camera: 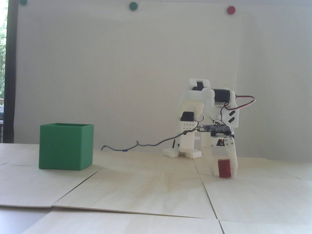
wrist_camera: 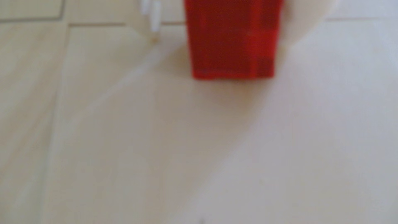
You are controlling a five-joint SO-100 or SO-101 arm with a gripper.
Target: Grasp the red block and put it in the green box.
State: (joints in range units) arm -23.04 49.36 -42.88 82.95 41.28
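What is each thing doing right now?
block: upright on the table, between the hand's fingers, not lifted.
hand: down at the table, fingers either side of the block; whether it is squeezing yet is unclear.
box: upright, open on top, far left in the fixed view; its inside is hidden.
cable: hanging from the hand down to the table's back edge.

You face a plain off-white wall point(camera: 121, 73) carrying three round dots along its top: two green dots point(camera: 133, 6) and one red dot point(camera: 230, 10). At far left, a dark window frame point(camera: 9, 73) admits daylight. Below, pale wooden panels point(camera: 136, 192) with visible seams form the tabletop.
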